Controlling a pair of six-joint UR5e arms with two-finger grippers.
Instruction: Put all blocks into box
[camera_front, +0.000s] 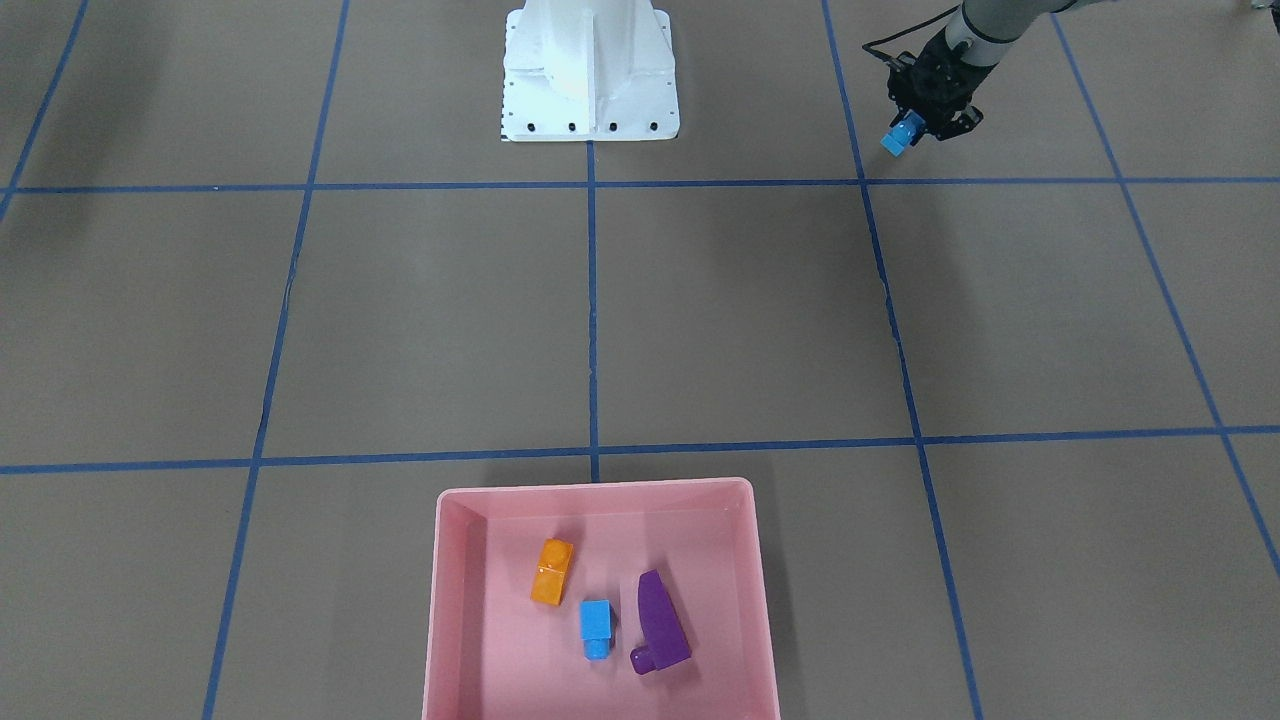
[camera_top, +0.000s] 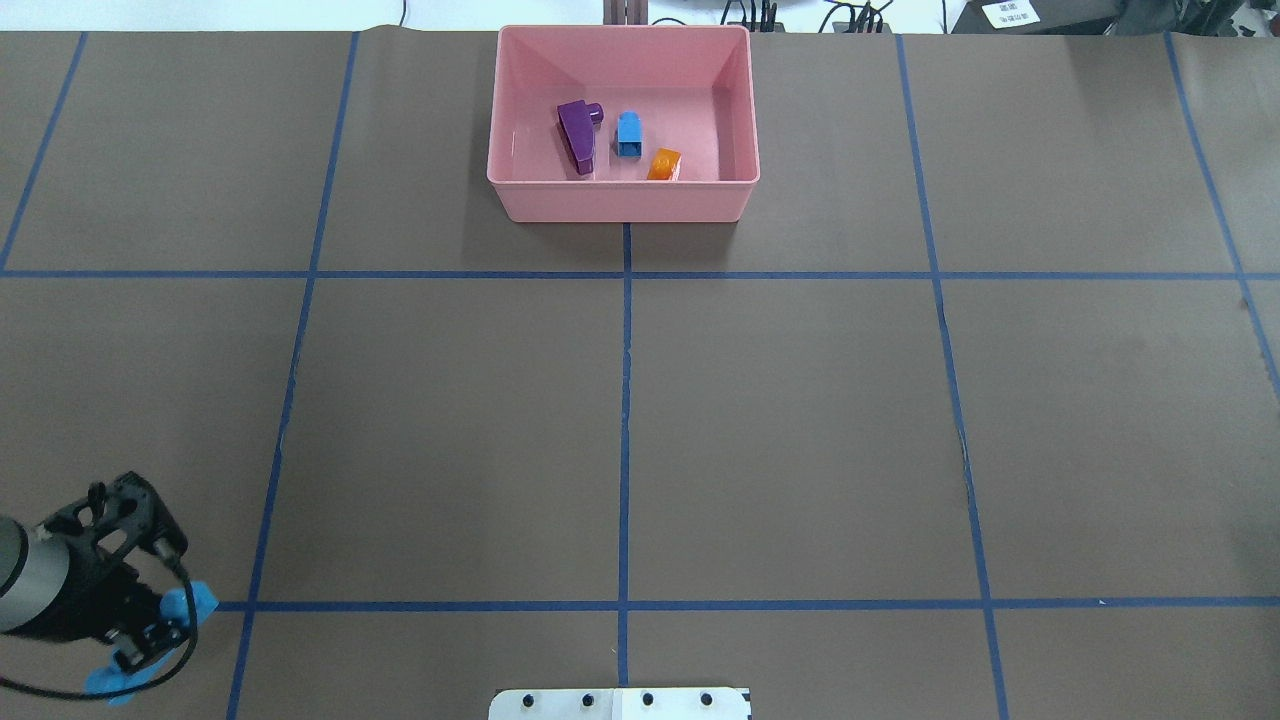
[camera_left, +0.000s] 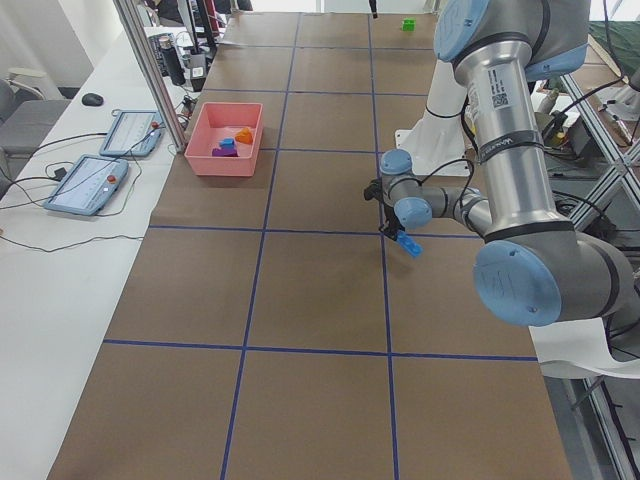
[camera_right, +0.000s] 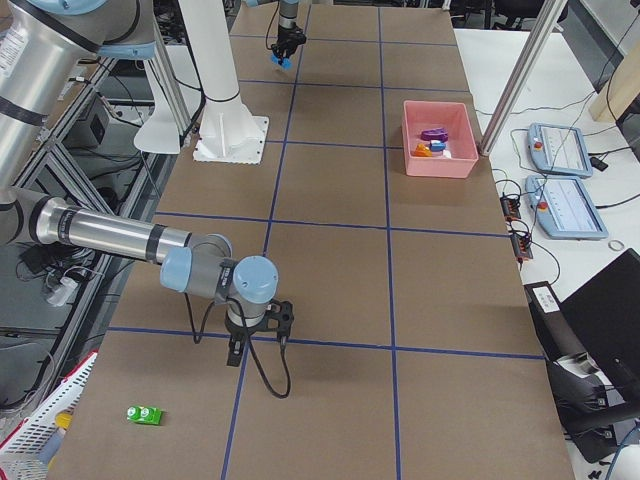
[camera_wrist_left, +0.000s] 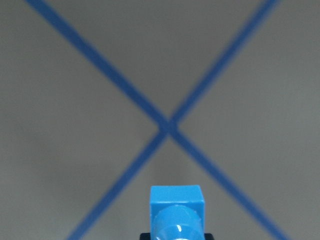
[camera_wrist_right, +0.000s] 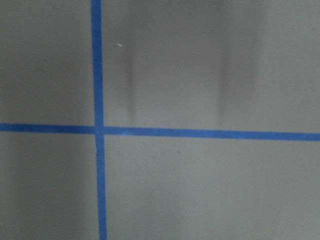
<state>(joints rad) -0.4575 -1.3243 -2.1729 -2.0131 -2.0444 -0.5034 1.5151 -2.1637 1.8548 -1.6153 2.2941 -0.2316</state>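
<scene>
My left gripper (camera_front: 918, 128) is shut on the long blue brick (camera_front: 901, 137) and holds it just above the table near the robot's side; the brick fills the bottom of the left wrist view (camera_wrist_left: 177, 212). The pink box (camera_front: 595, 487) holds the orange brick (camera_front: 552, 571), the small blue brick (camera_front: 597, 628) and the purple wedge (camera_front: 660, 622). The green brick (camera_right: 145, 414) lies on the table at the robot's far right. My right gripper (camera_right: 256, 338) hangs low over the table a short way from it; it is open.
The white robot base (camera_front: 590, 70) stands at the table's near middle. Blue tape lines grid the brown table. Operator tablets (camera_right: 560, 150) lie beyond the box on a side bench.
</scene>
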